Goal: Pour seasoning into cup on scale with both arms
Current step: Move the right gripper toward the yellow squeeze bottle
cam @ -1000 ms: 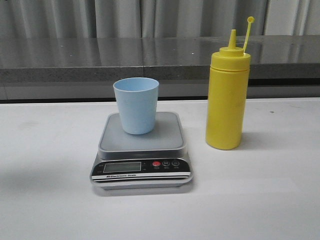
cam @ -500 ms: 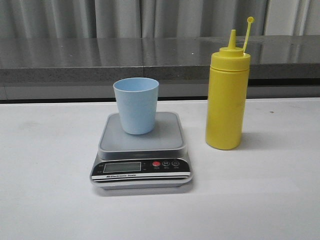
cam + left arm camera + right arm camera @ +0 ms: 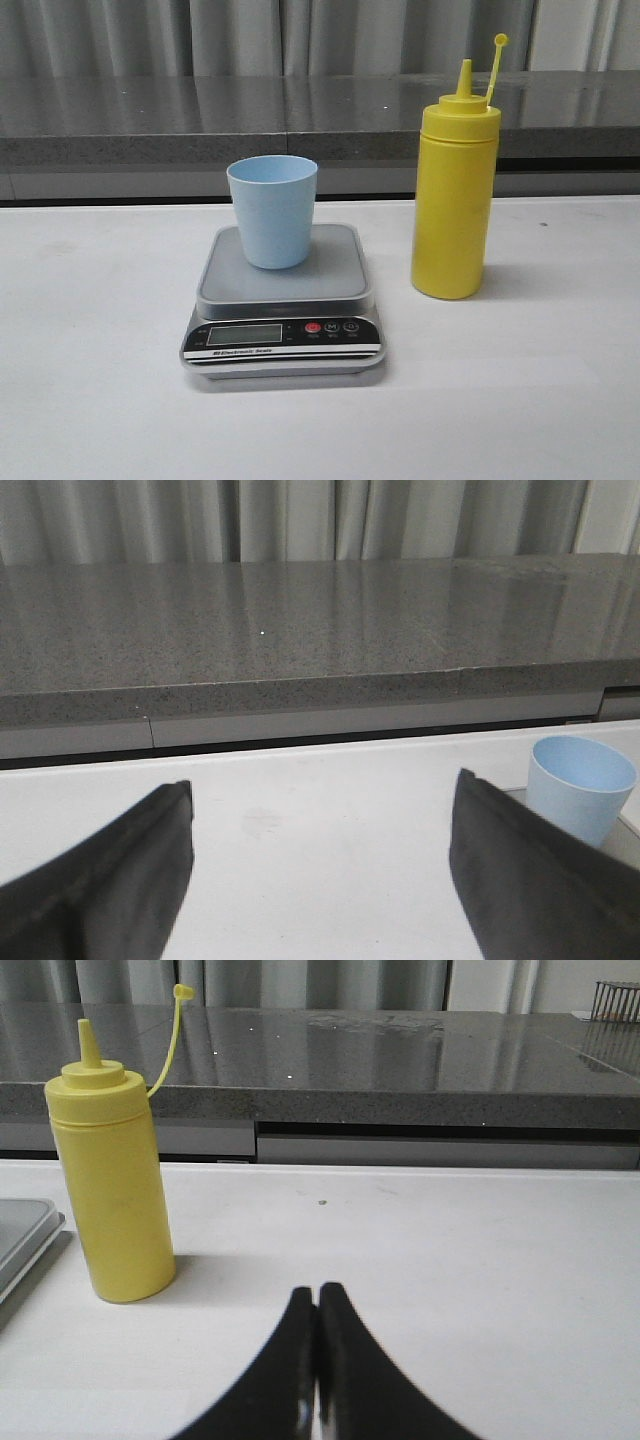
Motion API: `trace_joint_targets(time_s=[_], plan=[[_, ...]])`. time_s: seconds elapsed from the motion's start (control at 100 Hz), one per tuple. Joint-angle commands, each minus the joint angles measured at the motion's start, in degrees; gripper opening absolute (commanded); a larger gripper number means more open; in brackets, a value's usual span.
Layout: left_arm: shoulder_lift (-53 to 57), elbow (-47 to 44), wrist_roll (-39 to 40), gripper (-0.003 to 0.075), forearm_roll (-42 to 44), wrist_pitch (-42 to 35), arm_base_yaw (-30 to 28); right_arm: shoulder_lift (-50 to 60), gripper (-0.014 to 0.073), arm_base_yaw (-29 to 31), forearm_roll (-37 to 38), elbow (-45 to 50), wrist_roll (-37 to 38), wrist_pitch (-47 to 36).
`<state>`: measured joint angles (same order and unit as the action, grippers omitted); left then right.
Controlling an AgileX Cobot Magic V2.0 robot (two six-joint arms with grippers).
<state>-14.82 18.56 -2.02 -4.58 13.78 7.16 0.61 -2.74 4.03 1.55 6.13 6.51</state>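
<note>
The scale [image 3: 283,300] sits on the table [image 3: 90,400] in front of me, its display panel facing me, with the cup [image 3: 272,210] upright on the platform, toward its rear left. The seasoning [image 3: 455,190] stands upright on the table just right of the scale, apart from it. A stone ledge [image 3: 140,120] runs along behind the table.

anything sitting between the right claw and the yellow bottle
Nothing: the right wrist view shows only bare white table between the shut right claw and the yellow bottle, which stands upright beside the scale.
</note>
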Motion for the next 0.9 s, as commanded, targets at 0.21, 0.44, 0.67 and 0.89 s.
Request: trace_joint_targets(time_s=[0.21, 0.44, 0.67, 0.89], plan=[[0.19, 1.31, -0.11, 0.0284, -0.04, -3.55, -0.10, 1.10, -0.0066, 0.44, 0.20, -1.16, -0.42, -4.75], [0.19, 1.31, -0.11, 0.0012, -0.04, -3.32, -0.10, 1.10, -0.0066, 0.44, 0.20, -1.16, -0.42, -5.69], [0.19, 1.31, -0.11, -0.0020, -0.04, -2.68, -0.10, 1.10, -0.0066, 0.44, 0.20, -1.21, -0.42, -8.55], [0.19, 1.31, -0.11, -0.0020, -0.04, -2.68, -0.10, 0.45, -0.0066, 0.44, 0.20, -5.47, -0.37, -13.03]])
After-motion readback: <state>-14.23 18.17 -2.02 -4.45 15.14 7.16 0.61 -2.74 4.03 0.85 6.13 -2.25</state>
